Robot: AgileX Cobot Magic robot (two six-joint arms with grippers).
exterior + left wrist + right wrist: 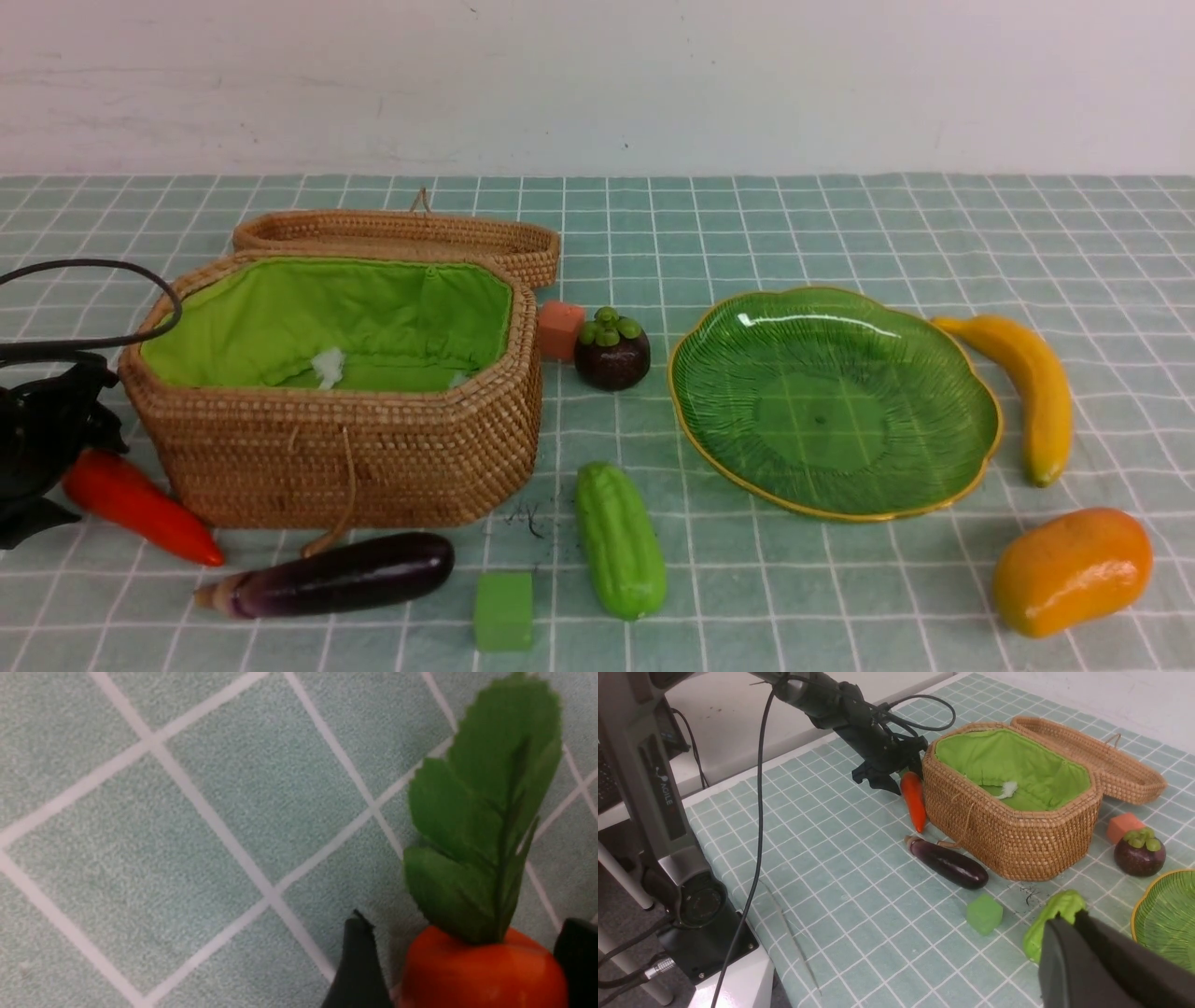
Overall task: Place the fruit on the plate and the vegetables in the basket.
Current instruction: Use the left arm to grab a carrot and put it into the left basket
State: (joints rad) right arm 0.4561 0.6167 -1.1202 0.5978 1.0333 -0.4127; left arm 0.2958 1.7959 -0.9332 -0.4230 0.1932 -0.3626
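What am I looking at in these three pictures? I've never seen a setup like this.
It is a robot with two arms, each ending in jaws. The wide picture looks forward from between the arms; the other two come from a camera on each wrist. On the checked cloth stand an open basket and a green plate with nothing on it. Around them lie a carrot, eggplant, gourd, mangosteen, banana, mango, a green cube and an orange cube. The left arm has its jaws open around the carrot's leafy end, shown close up in its wrist picture; the carrot seems to lie on the cloth. The right arm, at the edge of its own picture, has its jaws shut and holds nothing.
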